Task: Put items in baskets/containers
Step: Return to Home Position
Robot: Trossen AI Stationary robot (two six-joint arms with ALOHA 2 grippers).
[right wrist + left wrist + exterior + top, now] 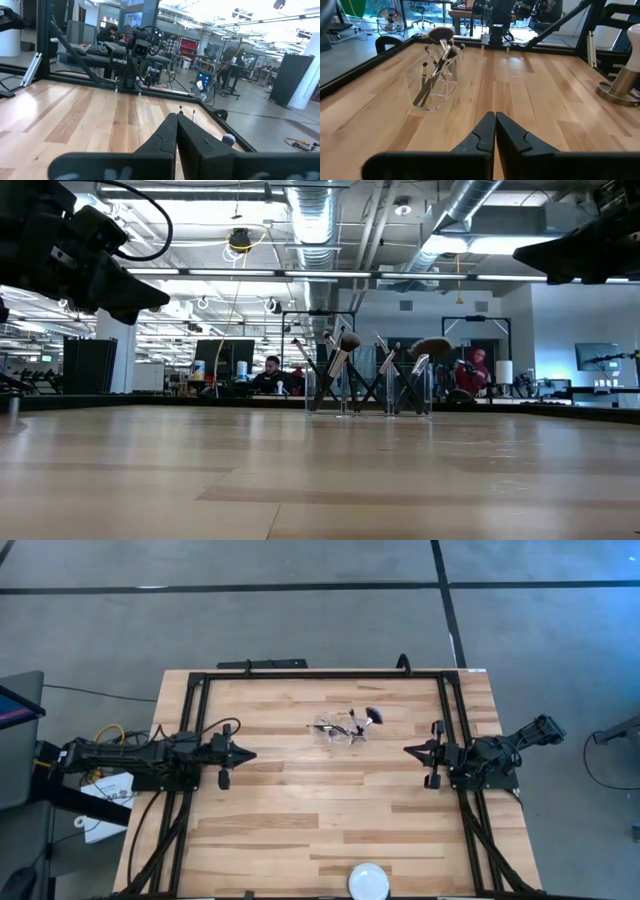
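Left tool is pinched fully shut with nothing in it; right tool is the same, closed and empty. Both sit at their own sides of the table, facing each other and well apart from the work.

The clear container stands roughly midway between them, a little off their line toward the far side. The brushes stand in it, leaning, handles down, with the fan head topmost. We see none loose on the table.

Our read on handling:
- **Brushes:** light, stiff in the handle, soft at the tip — take one mid-handle, never on the bristles.
- **Container:** thin hard plastic, light and slick. It would likely slide or tip if nudged, so grip a wall if at all.

Around it, the white disc lies at the near edge, well apart. Black frame rails run along both sides. We judge that nothing blocks either arm.
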